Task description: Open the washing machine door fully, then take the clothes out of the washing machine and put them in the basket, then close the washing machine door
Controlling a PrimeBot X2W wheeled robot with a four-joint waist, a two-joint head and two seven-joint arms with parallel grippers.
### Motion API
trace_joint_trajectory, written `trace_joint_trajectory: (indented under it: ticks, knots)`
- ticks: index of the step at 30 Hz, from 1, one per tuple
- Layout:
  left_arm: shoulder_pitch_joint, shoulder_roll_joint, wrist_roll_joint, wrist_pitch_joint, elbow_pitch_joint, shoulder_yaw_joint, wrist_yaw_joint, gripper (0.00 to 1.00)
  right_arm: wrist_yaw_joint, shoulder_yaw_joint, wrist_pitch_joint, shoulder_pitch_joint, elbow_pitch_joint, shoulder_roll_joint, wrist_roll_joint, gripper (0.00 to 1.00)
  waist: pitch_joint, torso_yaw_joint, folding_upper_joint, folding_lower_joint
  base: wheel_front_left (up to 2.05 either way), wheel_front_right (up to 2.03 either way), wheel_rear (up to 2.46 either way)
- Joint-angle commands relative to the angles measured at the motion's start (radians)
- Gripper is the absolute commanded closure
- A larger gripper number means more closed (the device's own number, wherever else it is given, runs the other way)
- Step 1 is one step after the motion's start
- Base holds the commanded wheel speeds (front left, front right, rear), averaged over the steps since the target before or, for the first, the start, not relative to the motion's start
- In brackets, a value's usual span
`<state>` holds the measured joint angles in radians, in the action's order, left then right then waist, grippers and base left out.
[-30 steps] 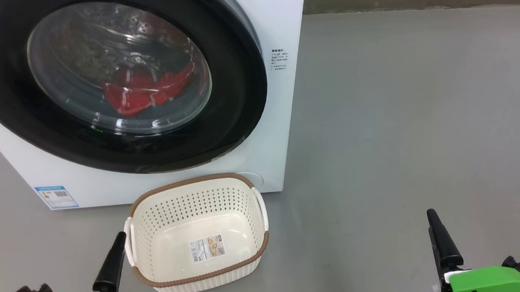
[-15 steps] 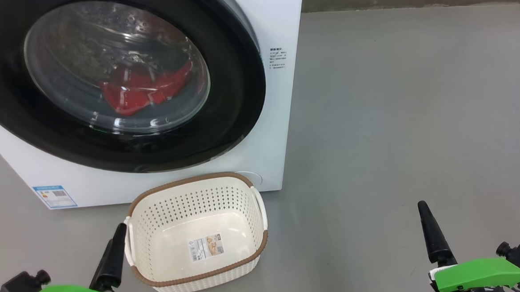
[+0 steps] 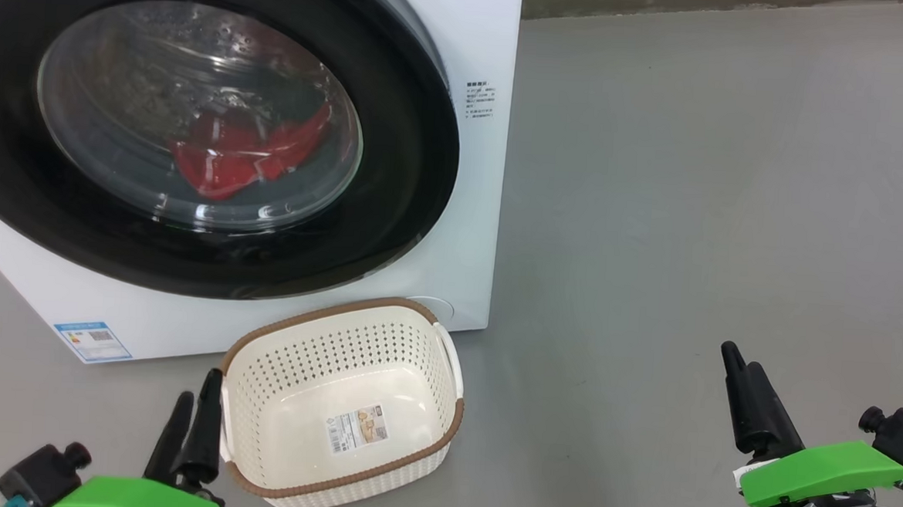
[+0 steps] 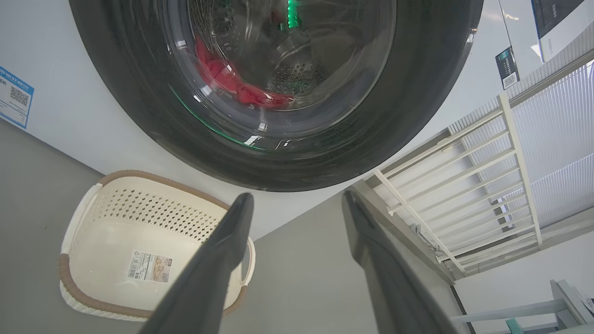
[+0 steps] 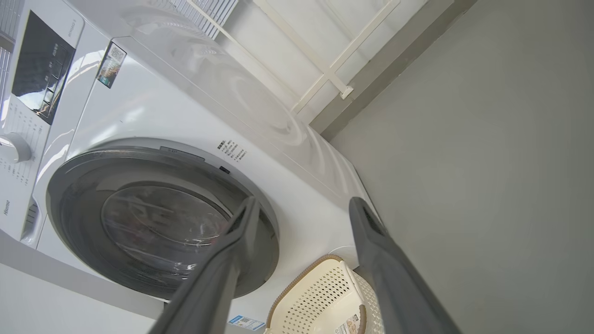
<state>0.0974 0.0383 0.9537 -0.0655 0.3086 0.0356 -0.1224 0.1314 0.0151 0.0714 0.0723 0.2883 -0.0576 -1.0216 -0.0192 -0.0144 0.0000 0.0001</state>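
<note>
The large round washing machine door with its glossy black rim and clear bulging window (image 3: 406, 166) looked shut flat against the front of the big white boxy washing machine (image 3: 482, 46). I judged that opening it was the step in hand, and it was not yet begun. The bright red clothes (image 3: 240, 157) lay inside the machine, low behind the window. The small cream perforated plastic basket with a brown woven-look rim (image 3: 324, 315) stood empty on the floor just in front of the machine.

My left gripper (image 4: 298, 195) hung low in front of the machine, fingers spread with nothing between them. My right gripper (image 5: 305, 200), off the machine's right front corner, was likewise spread and empty.

I could see no handle. To do this well I would hook one finger behind the rim beside the machine's small printed label (image 3: 481, 103), where I guessed the catch sat. Then I would pull in an arc about the hinge and keep the swing clear of the basket.
</note>
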Motion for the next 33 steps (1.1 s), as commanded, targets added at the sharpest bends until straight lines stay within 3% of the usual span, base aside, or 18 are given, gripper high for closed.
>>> trace_joint_trajectory:
  ticks: [1, 33]
  knots:
    - [0.052, 0.007, -0.030, -0.014, -0.026, 0.019, -0.004, 0.00, 0.000, -0.016, 0.011, 0.062, -0.033, -0.012, 0.038, 0.00, 0.001, 0.000, 0.0000, -0.0001, 0.00, 0.00, 0.00]
    - [0.093, 0.009, -0.383, -0.106, -0.033, 0.036, -0.002, 0.00, -0.001, -0.066, 0.101, 0.100, -0.066, -0.024, 0.405, 0.00, 0.008, -0.008, 0.0000, -0.0001, 0.00, 0.00, 0.00]
